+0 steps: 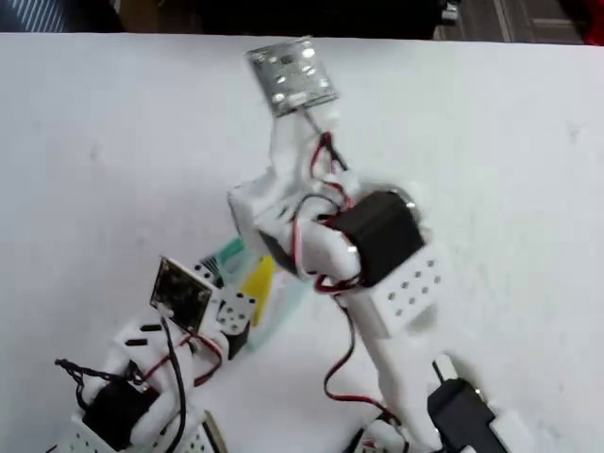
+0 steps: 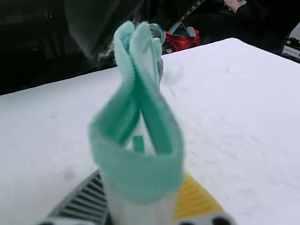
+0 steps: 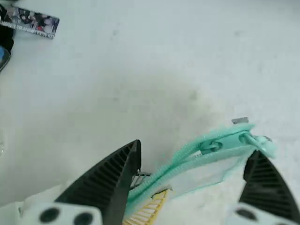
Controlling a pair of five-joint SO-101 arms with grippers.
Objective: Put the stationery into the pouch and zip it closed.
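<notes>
Zipping looks like the step in hand, and it seems unfinished. The clear plastic pouch (image 3: 211, 164) with a mint-green zip band is held above the white table (image 3: 140, 70) between the two arms. In the left wrist view the band gapes in an open loop at the near end and comes together only toward the far end, where the small metal slider (image 3: 211, 146) sits. Whether the stationery is inside cannot be made out. The left gripper (image 2: 140, 187) pinches the pouch's end between its grey and yellow jaws, while the right gripper (image 3: 196, 149) holds its black jaws spread to either side of the slider end.
</notes>
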